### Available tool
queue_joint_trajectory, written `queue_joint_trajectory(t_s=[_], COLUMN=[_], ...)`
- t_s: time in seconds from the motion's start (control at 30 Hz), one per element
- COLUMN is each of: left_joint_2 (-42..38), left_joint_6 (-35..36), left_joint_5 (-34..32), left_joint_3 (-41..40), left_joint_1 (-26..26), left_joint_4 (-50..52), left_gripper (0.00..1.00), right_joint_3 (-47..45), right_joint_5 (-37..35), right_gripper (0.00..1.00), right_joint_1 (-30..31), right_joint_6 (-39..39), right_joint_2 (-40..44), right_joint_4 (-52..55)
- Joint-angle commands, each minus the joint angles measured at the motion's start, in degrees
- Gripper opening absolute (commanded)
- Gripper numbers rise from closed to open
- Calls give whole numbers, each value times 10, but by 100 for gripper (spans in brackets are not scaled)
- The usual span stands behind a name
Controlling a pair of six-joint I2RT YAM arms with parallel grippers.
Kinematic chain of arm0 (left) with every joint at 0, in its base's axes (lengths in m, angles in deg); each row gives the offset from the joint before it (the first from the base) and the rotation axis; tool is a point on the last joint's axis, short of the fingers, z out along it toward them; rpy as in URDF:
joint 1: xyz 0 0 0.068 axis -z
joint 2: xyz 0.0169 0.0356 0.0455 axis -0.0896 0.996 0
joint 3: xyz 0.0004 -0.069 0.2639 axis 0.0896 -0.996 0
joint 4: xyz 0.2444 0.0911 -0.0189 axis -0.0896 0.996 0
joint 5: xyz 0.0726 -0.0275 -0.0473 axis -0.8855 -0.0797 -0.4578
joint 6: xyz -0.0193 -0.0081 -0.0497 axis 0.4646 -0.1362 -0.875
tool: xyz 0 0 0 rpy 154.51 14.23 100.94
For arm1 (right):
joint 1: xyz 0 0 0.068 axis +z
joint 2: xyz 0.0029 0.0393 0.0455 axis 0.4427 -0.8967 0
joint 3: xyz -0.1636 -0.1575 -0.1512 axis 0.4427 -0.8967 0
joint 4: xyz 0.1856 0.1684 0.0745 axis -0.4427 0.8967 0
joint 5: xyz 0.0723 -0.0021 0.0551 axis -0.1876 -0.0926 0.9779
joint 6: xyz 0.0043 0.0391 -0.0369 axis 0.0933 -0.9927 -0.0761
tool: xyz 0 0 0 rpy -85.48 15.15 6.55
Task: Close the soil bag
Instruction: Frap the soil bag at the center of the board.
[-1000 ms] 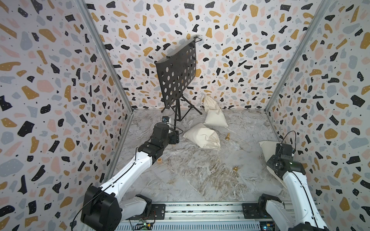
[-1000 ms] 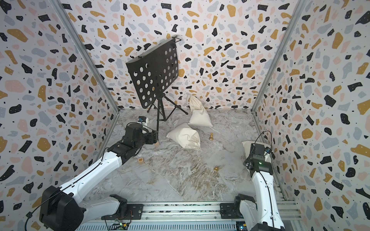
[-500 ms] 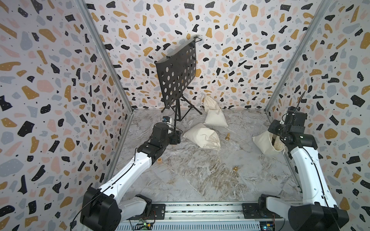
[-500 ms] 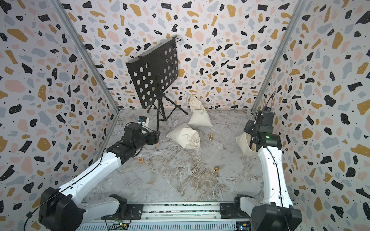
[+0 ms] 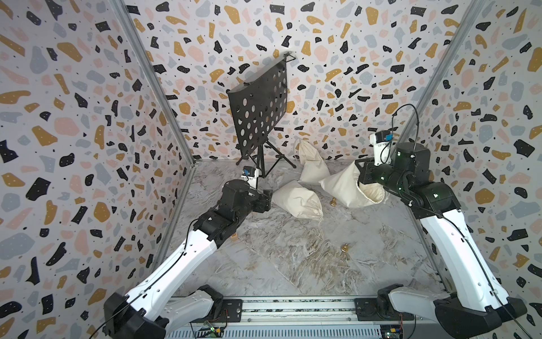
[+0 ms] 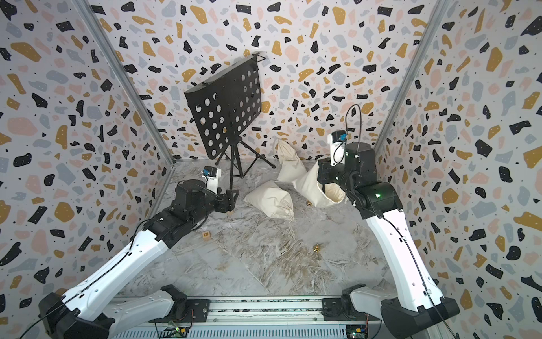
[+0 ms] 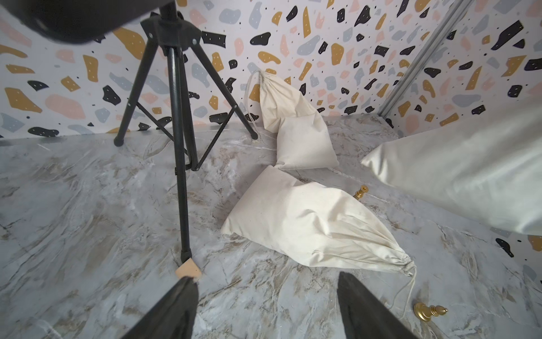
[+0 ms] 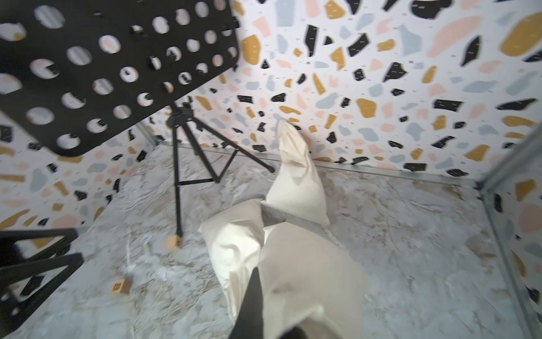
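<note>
We held the open soil bag (image 5: 341, 187) raised by its rim, right gripper (image 5: 361, 176) jaws pinching the cloth, presumably so the left gripper (image 7: 265, 286), jaws spread, could help cinch it.

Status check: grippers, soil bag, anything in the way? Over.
Right gripper shut on rim of open soil bag, held up, mouth gaping. Left gripper open, empty, beside tied bag. Music stand close by left arm.
</note>
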Motion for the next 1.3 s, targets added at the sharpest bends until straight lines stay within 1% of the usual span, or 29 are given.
queue_joint_trajectory(t_s=[0.0,0.07,0.13,0.27,0.3,0.4,0.5,0.57,0.67,0.8,0.9,1.1,1.27], left_joint_2=[-29,-54,-80,-136,-147,-173,-189,-193,-184,-139,-104,-58,-65], left_joint_6=[12,27,41,57,58,55,46,43,40,30,17,-3,-32], left_joint_5=[-6,2,-5,2,6,14,25,43,83,137,164,185,202], left_joint_3=[19,14,6,-18,-25,-53,-85,-108,-135,-154,-161,-157,-151], left_joint_1=[6,7,7,7,7,7,7,7,7,7,7,8,8], left_joint_4=[22,31,37,35,33,26,14,-7,-46,-104,-143,-190,-215], left_gripper=[79,79,79,79,79,79,79,79,79,79,79,79,79], right_joint_3=[51,56,55,50,44,11,-20,-34,-37,-26,-12,18,39], right_joint_5=[31,29,33,64,79,91,102,114,130,139,135,137,139], right_gripper=[0,0,0,0,0,0,0,0,0,0,0,0,0], right_joint_1=[69,109,136,176,183,196,197,197,198,197,197,198,197], right_joint_6=[19,25,25,12,5,-11,-20,-23,-27,-23,-15,-9,-4], right_joint_2=[-3,-9,-16,-45,-56,-83,-119,-145,-183,-225,-251,-294,-314], right_joint_4=[-35,-46,-62,-91,-103,-143,-183,-206,-230,-245,-245,-242,-234])
